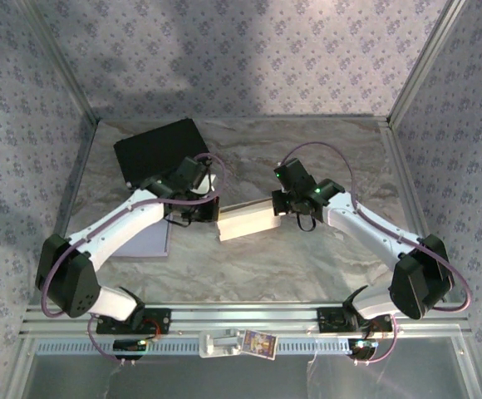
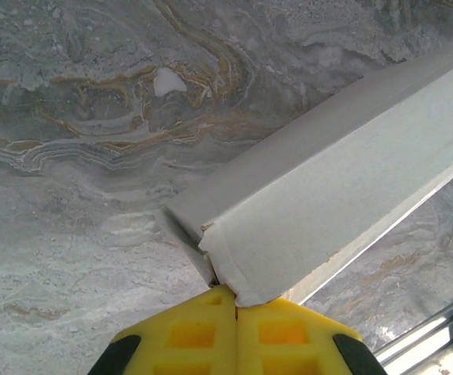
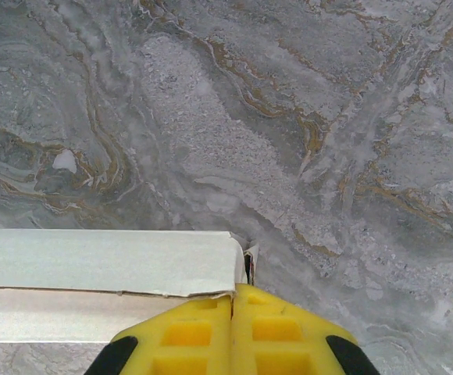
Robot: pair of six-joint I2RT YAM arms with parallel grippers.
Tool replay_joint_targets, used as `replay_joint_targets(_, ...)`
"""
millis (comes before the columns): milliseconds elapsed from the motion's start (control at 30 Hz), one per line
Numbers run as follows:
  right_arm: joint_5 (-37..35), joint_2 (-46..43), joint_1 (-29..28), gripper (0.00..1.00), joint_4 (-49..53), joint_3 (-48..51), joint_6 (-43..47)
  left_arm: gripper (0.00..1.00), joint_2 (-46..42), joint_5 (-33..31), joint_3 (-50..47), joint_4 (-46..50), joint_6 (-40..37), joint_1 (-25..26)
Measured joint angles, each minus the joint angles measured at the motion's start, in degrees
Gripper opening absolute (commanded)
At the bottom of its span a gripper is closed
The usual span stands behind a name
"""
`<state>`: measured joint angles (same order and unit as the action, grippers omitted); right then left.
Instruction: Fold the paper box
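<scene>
The paper box (image 1: 245, 221) is a long white folded carton stretched between my two grippers over the middle of the marble table (image 1: 307, 158). My left gripper (image 1: 212, 213) is at its left end. In the left wrist view the yellow jaws of the left gripper (image 2: 237, 297) are pressed together, with the corner of the box (image 2: 328, 203) caught at their tips. My right gripper (image 1: 277, 205) is at the right end. Seen from the right wrist, the right gripper (image 3: 233, 293) is shut where a thin end flap of the box (image 3: 101, 262) runs into its seam.
A flat black slab (image 1: 159, 150) lies at the back left of the table. A pale sheet (image 1: 145, 241) lies under my left arm. Patterned walls close in the back and both sides, and a metal rail (image 1: 241, 316) runs along the near edge.
</scene>
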<state>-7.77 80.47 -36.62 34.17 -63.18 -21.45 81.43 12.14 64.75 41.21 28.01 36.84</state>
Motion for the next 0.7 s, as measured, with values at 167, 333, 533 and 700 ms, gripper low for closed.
replay_joint_targets(167, 0.37, 0.00, 0.07, 0.07, 1.44, -0.61, -1.25, 0.00, -1.38, -2.08, -1.70, -1.88, 0.15, 1.11)
replay_joint_targets(333, 3.63, -1.11, 0.76, 0.25, 3.48, -0.74, -7.10, 0.00, -1.51, -3.43, -1.95, -2.71, 0.15, 1.81)
replay_joint_targets(533, 9.29, -6.88, 2.01, 0.38, 4.50, 1.14, -17.81, 0.00, -1.40, -4.04, -1.95, -3.37, 0.15, 2.34)
replay_joint_targets(700, 12.35, -12.20, 4.04, 0.47, 4.24, 3.08, -29.03, 0.00, -1.11, -4.07, -1.95, -3.98, 0.15, 2.99)
